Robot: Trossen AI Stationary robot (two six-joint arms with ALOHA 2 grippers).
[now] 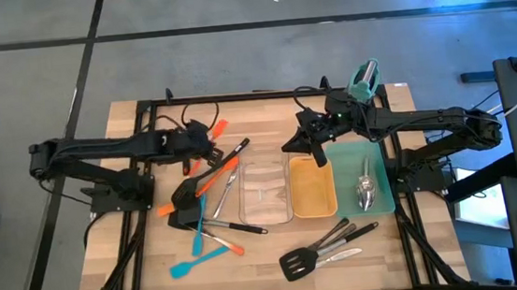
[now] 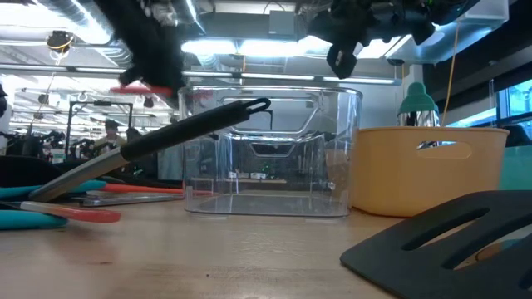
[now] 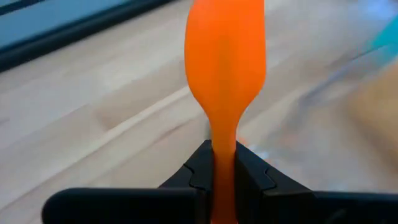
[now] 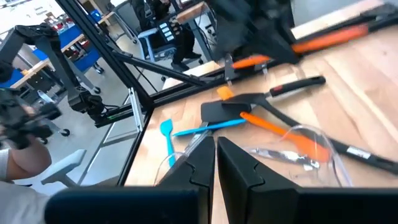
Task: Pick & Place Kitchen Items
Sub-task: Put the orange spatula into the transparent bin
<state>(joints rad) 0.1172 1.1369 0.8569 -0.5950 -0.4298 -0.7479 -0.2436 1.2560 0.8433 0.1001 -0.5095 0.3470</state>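
Note:
My left gripper [image 1: 209,138] hangs over the table's far left part, shut on an orange spatula [image 3: 225,56] whose blade [image 1: 221,127] sticks out past the fingertips. My right gripper [image 1: 289,149] is shut on nothing, up above the far ends of the clear tray [image 1: 265,193] and the yellow tray [image 1: 311,189]. On the table to the left of the clear tray lie a black utensil [image 1: 228,171], another orange spatula [image 1: 197,190], a black turner [image 1: 186,196] and blue spatulas [image 1: 198,254]. Another black turner lies near the front edge. My left gripper pinches the orange spatula by its narrow neck [image 3: 224,134], just behind the blade, between its two fingers. The spatula runs on along the fingers and out past their tips. It is lifted clear of the table, blade end foremost, slanting downward.
A teal tray [image 1: 378,167] to the right of the yellow one holds a shiny steel spoon [image 1: 366,190]. A teal stand-like object [image 1: 364,79] stands at the far edge behind the right arm. Bare wood shows along the front left and at the far middle.

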